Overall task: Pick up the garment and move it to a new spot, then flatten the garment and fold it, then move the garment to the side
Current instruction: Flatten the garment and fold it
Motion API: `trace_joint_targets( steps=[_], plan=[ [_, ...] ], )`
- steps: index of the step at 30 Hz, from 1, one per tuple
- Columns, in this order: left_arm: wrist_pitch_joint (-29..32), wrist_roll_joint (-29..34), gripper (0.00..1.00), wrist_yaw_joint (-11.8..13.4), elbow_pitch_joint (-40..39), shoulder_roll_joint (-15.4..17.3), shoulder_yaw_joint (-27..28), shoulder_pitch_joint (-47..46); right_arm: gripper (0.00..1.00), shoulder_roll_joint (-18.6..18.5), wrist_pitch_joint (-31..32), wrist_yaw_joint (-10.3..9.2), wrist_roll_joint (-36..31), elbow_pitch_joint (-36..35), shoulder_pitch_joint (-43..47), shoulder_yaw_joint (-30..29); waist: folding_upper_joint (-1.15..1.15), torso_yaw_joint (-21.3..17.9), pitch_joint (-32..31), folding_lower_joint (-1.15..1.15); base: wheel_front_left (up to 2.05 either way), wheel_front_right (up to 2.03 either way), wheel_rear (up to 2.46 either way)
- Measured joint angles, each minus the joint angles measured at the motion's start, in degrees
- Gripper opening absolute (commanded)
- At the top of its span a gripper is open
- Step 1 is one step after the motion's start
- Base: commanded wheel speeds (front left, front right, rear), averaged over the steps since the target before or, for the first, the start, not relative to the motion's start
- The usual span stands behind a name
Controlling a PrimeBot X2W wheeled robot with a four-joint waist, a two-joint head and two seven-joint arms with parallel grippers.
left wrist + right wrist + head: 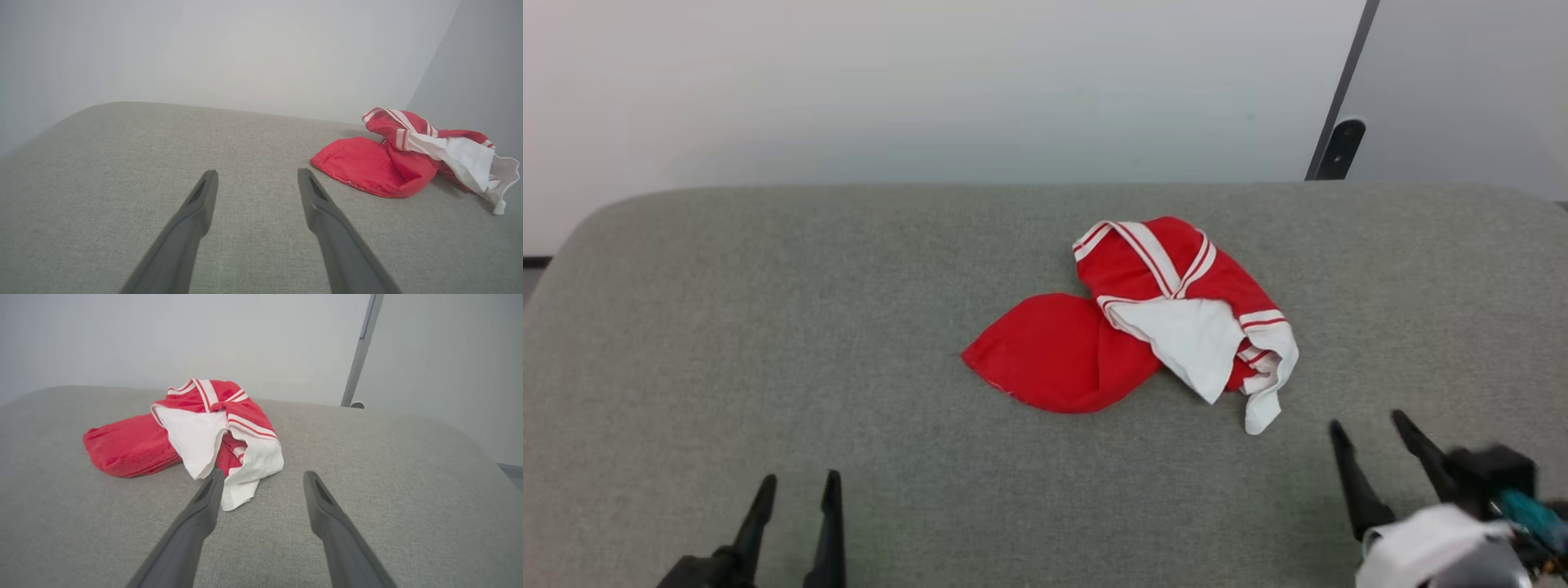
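The garment point(1143, 322) lies crumpled in a heap right of the middle of the grey padded surface: red cloth with white sleeve ends and red-and-white stripe trim. Its chest print is hidden in the folds. My left gripper point(799, 486) stands open at the lower left, well short of the heap and holding nothing. My right gripper point(1368, 425) is open at the lower right, just in front of the white sleeve end. From the left wrist the garment point(392, 159) lies ahead to the right of my gripper point(257, 174). From the right wrist the garment point(196, 428) lies ahead-left of my gripper point(263, 475).
The grey fabric surface point(768, 327) has rounded far corners and meets a pale wall behind. A dark post with a rounded fitting point(1339, 147) stands behind the far right edge. Bare fabric stretches left of the heap.
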Motion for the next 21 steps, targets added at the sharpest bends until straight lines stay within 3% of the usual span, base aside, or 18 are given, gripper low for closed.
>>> trace_joint_targets(
  steps=[6,12,19,20,21],
  plan=[
    [0.0,0.34,1.0,-0.52,1.26,-1.76,-1.33,-2.12,1.0,-5.24,12.4,0.0,0.07,4.78,-8.66,6.11,0.0,1.36,2.62,0.0,0.0,0.0,0.0],
    [0.0,0.31,1.0,-0.73,2.71,-2.7,-2.34,-5.15,1.0,-8.14,25.63,0.01,2.27,8.15,-15.97,10.63,0.0,3.07,5.82,0.0,0.0,0.0,0.0],
    [0.0,-0.33,1.0,-0.74,3.34,-3.14,-3.23,-7.47,1.0,-9.93,31.82,0.01,2.69,8.99,-19.36,13.83,0.0,5.17,9.08,0.0,0.0,0.0,0.0],
    [0.0,-0.42,1.0,-0.78,3.34,-3.14,-3.23,-7.5,0.98,-10.12,32.06,0.01,2.58,9.11,-19.42,13.76,0.0,5.4,9.46,0.0,0.0,0.0,0.0],
    [0.0,-0.54,1.0,-0.78,3.36,-3.14,-3.2,-7.5,0.78,-10.36,32.07,0.01,2.29,9.2,-19.46,13.76,0.0,5.6,9.82,0.0,0.0,0.0,0.0]
  ],
)
